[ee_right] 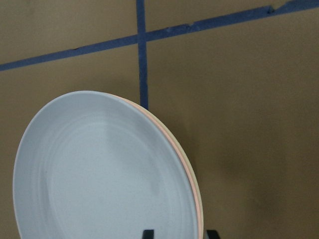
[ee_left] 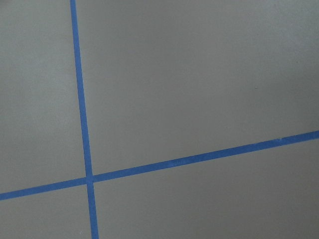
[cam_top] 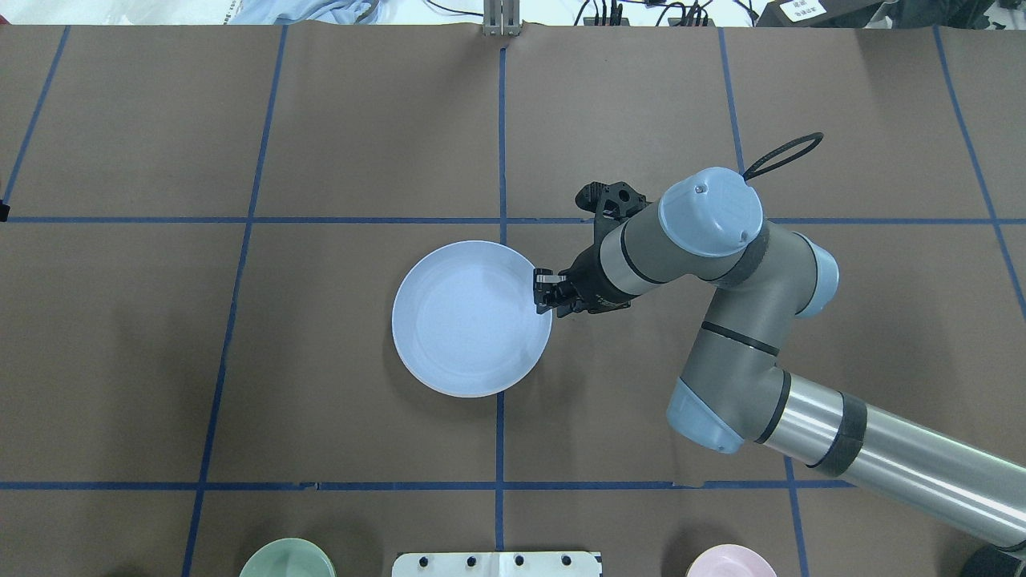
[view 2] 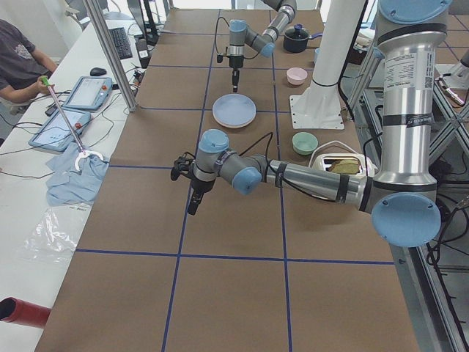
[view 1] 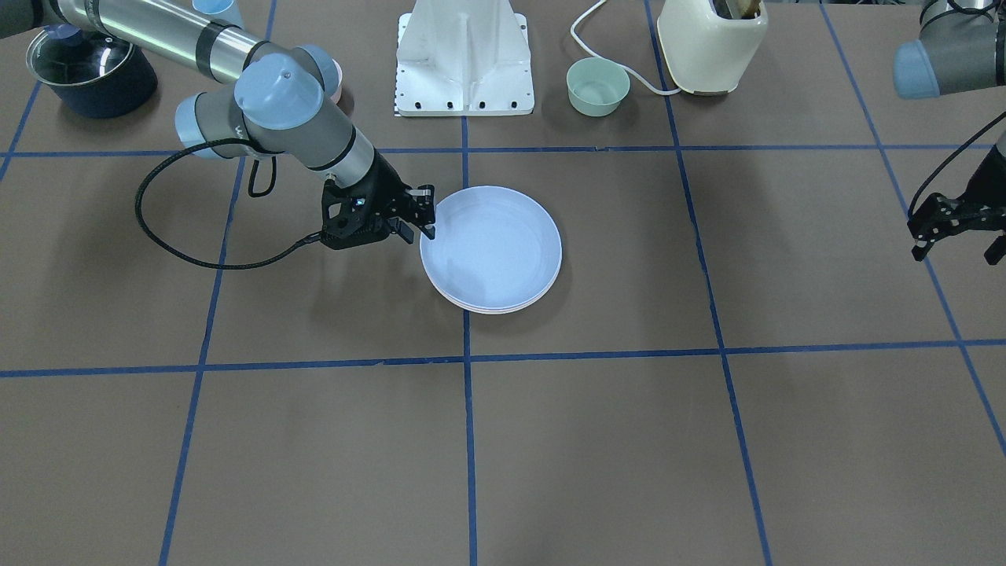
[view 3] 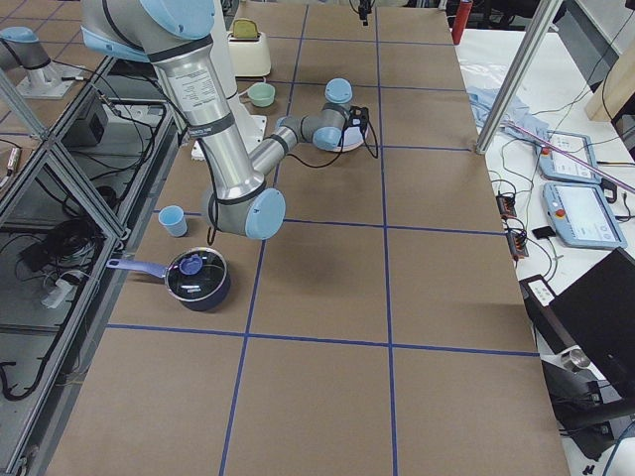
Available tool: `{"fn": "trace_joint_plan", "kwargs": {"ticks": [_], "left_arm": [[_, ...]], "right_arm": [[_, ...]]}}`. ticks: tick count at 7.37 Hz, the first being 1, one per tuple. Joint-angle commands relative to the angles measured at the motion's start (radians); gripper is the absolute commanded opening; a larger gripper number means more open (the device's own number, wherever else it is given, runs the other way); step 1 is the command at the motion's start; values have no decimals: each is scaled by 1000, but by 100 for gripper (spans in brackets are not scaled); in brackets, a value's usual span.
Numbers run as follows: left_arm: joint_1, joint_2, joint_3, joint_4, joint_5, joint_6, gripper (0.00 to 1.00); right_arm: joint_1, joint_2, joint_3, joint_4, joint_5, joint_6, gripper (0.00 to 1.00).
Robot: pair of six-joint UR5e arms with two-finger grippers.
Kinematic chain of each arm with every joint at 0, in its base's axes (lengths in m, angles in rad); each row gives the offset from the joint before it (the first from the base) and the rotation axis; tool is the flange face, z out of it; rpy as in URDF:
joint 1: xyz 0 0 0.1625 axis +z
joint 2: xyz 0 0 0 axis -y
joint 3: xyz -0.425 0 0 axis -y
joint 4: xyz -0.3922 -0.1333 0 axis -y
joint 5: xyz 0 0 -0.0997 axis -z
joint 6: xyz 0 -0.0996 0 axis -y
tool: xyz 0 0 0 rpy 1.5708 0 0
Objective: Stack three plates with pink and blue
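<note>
the three plates (view 1: 503,305) are sitting stacked mid-table (blue plate (view 1: 491,248) on top); the right gripper (cam_top: 543,294) is hovering with fingers spread astride its rim; the left gripper (view 1: 955,232) is hanging spread, well apart.

Plates: three, one stack. Blue plate (view 1: 491,248) on top, pink plate (ee_right: 175,147) and cream plate (ee_right: 195,185) seen only as rims.
Small bowls: two. Green bowl (view 1: 598,86), pink bowl (cam_top: 730,561).
Blue cup (view 3: 173,220): one.
Lidded pot (view 1: 90,71): one.
Toaster (view 1: 711,43): one.
Grippers: two. Left gripper (view 1: 957,250), right gripper (view 1: 418,233).
Person (view 2: 18,62) at side bench: one.
</note>
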Motion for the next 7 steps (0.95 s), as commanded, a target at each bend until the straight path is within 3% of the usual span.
{"fn": "trace_joint_plan", "kwargs": {"ticks": [1,2,4,7], "left_arm": [[-17,0,0,0,-11,1,100],[-42,0,8,2,-46,47,100],[-99,0,28,22,-98,163,100],[-267,0,34,164,-104,507,100]], "right_arm": [[142,-22,44,-70,58,13,100],[239,-48,76,-176,110,-64,100],[372,-198,168,-380,123,-502,100],[586,-448,160,-402,130,-1074,100]]}}
